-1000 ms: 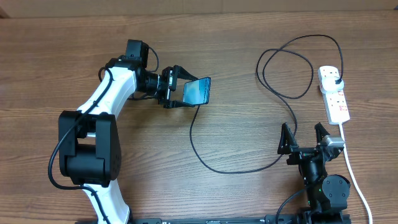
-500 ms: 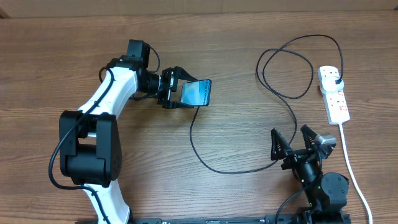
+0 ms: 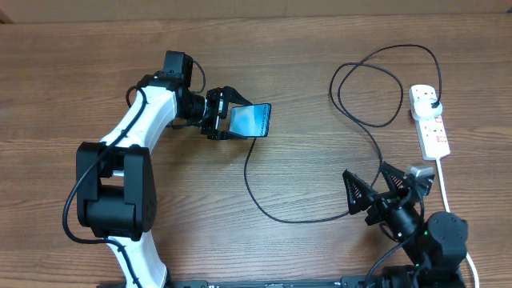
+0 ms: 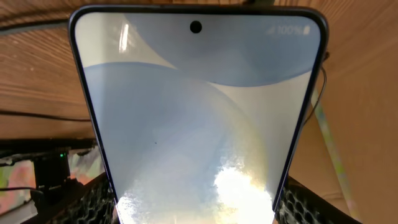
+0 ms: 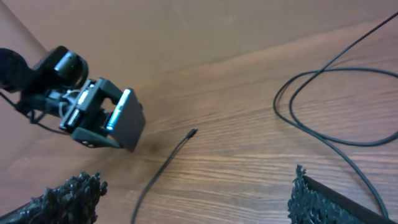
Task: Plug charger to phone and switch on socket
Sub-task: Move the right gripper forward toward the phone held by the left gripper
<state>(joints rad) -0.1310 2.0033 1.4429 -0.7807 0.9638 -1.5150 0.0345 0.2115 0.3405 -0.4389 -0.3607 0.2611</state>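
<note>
Currently: phone in the left claw, cable tip loose on the table

From my screens I see the left claw (image 3: 234, 117) closed on the phone (image 3: 254, 118). It grips the phone by its two long sides and holds it tilted, with the lit blue screen showing to the overhead camera. On the left wrist camera that screen fills nearly the whole picture, and the claw's fingers (image 4: 81, 202) show at the bottom corners on either side of it.

The charger cable (image 3: 304, 219) has its small tip (image 5: 192, 132) lying on the table (image 3: 96, 64) near the phone's lower edge. It is not plugged in, and my right wrist camera shows bare wood between the two. From the tip the cable runs toward the near edge, curves across to the right and loops up to its black plug (image 3: 433, 102). The plug sits in the far outlet of the power strip (image 3: 432, 132). That strip lies at the right side of the table, with a white cord (image 3: 445, 196) trailing off its near end. I cannot make out how its switches stand.

My right claw (image 3: 374, 188) is spread wide with nothing in it. It hovers at the near right, between the cable's curve and the white cord.
</note>
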